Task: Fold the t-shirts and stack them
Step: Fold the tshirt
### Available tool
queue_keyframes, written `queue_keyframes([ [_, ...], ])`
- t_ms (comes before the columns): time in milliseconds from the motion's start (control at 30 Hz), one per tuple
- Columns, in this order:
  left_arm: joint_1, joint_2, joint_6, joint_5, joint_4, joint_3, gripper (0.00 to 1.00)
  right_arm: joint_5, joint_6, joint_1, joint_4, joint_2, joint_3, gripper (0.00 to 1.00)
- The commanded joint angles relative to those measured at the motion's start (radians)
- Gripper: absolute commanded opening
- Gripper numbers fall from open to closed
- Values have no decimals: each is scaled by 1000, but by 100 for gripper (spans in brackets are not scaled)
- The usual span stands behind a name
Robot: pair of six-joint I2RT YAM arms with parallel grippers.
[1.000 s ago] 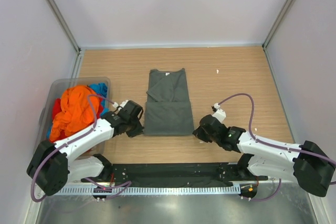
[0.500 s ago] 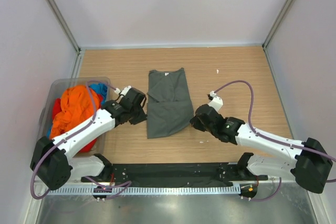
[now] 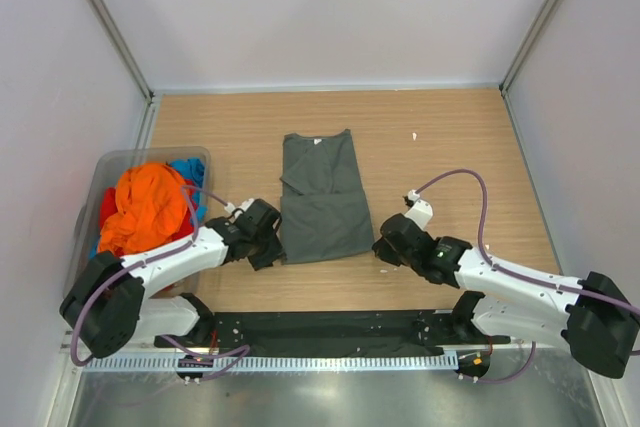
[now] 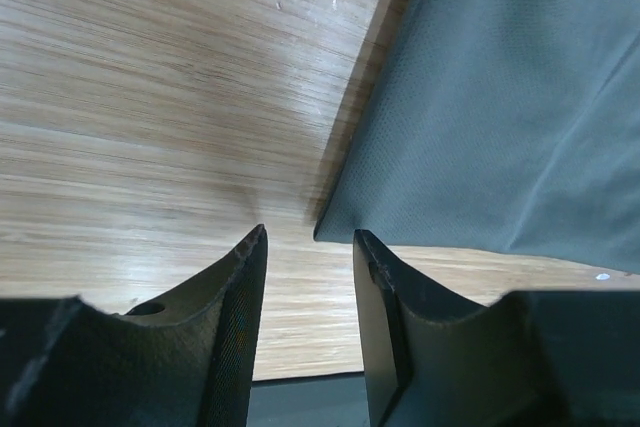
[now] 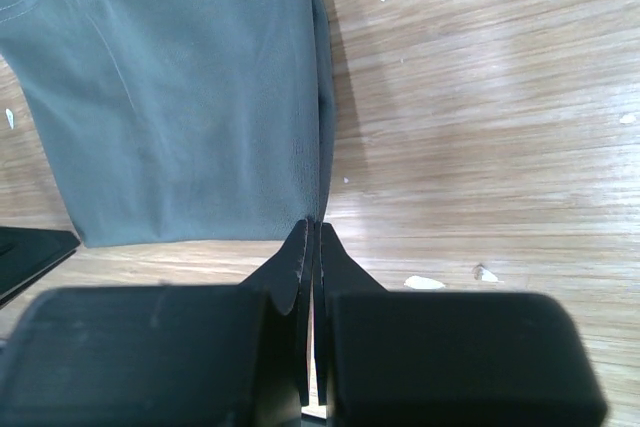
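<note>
The left gripper (image 4: 308,239) is held with jaws parted and empty, just off the near left corner of the grey-green t-shirt (image 4: 500,97). The right gripper (image 5: 312,232) is pressed shut at the shirt's near right corner; whether cloth is pinched cannot be told. Only from above is the shirt seen folded at the middle of the table (image 3: 450,137), long axis near-to-far, collar toward the far edge, with an orange t-shirt (image 3: 150,209) heaped in the bin (image 3: 130,155) at the left edge

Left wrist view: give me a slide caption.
Open left gripper at a corner of the grey shirt, on the wooden table.
</note>
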Motion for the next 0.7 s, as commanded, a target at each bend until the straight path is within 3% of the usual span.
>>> queue_keyframes([
  [0, -18, 28, -66, -17, 97, -12, 41, 10, 16, 5, 21, -39, -24, 1],
  [467, -67, 116, -104, -52, 59, 17, 28, 6, 27, 5, 33, -80, -56, 1],
  [667, -96, 100, -86, -152, -87, 92, 34, 7, 27, 5, 27, -88, -59, 1],
])
